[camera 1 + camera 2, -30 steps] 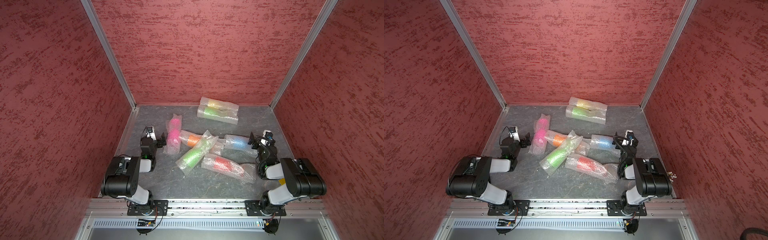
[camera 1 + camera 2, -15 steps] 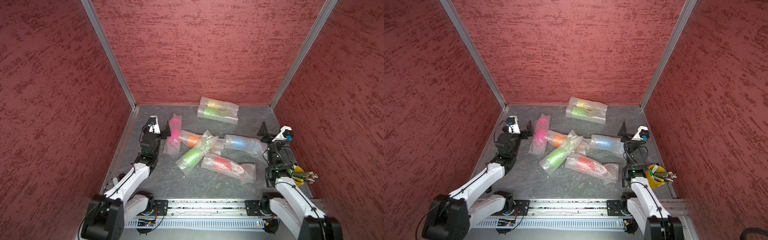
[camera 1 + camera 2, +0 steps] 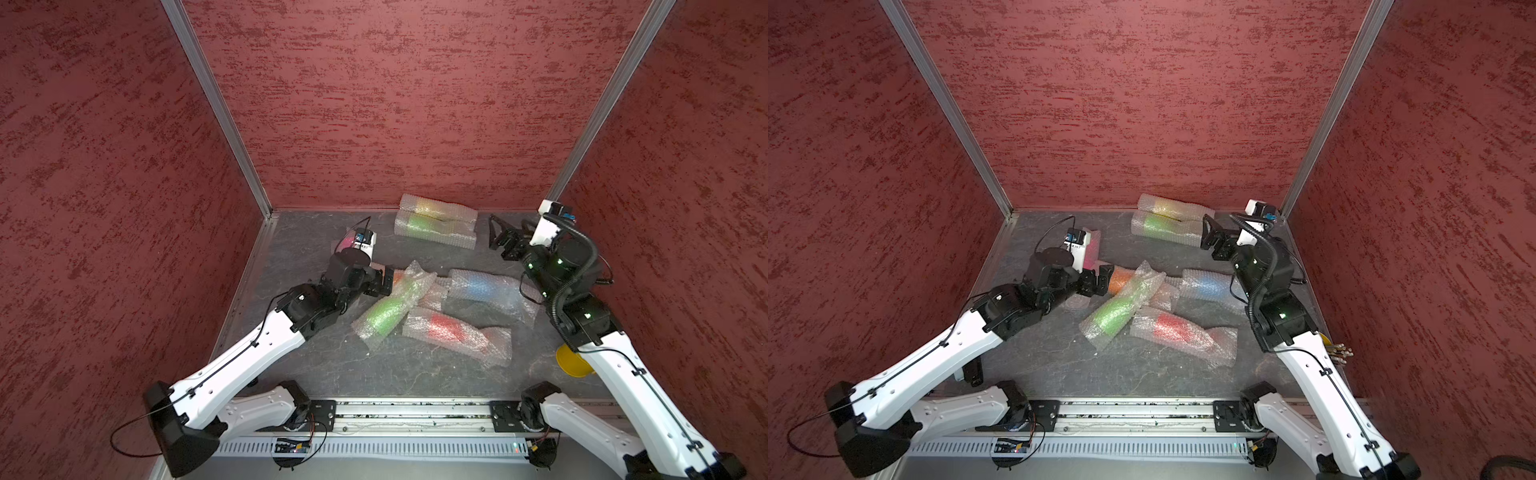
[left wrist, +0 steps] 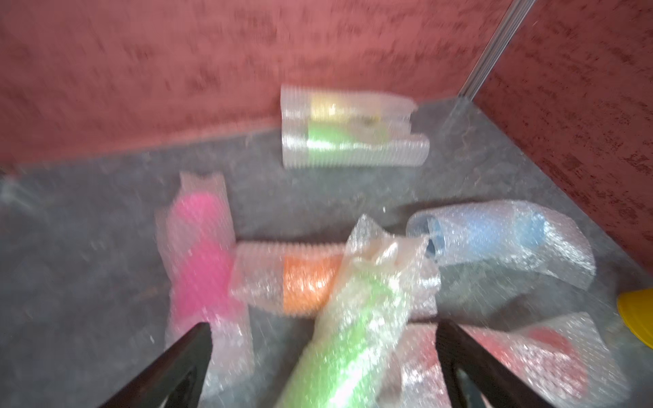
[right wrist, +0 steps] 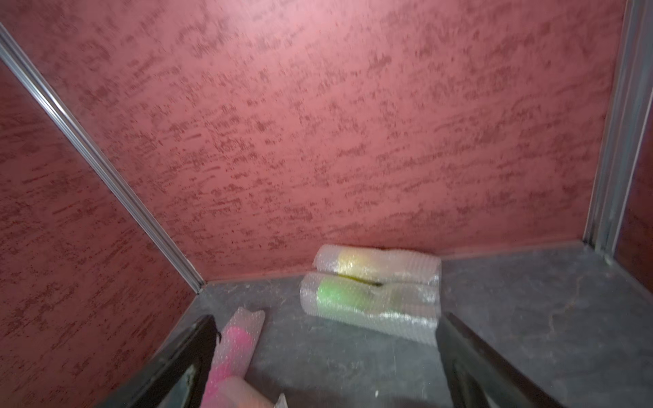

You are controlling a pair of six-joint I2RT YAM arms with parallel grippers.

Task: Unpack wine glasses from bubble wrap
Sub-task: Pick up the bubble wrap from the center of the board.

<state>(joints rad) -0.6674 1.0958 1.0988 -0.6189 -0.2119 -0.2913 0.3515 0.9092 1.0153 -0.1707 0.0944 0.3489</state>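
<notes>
**Fig.** Both arms reach over the wrapped goblets.

**Left pincer**: the jaws are spread wide and hold nothing. Just ahead of it lies the orange goblet. A green goblet crosses over the orange one, and in the left wrist view its sleeve runs between the fingers. They do not touch it. The pink goblet lies close beside this pincer. The blue and red goblets lie to the right of the green one.

**Right pincer**: the jaws are equally wide and empty, and the pincer is raised. Ahead of it the yellow goblet and a second green goblet lie side by side against the back wall.

**Handling (judged):** every goblet sits inside bubble wrap, and none is freed. The goblets look light and stiff. The wrap looks soft, springy and slick, so it should yield under a squeeze. The best hold is probably an empty flap at a sleeve's end, with the other pincer steadying the bowl through the wrap. Pulling on one of the crossed sleeves may drag its neighbours.

**Surface and room:** the floor is flat, dark grey and stone-patterned. Red textured walls close in on three sides. A yellow cup stands behind the right pincer, beside its arm.
</notes>
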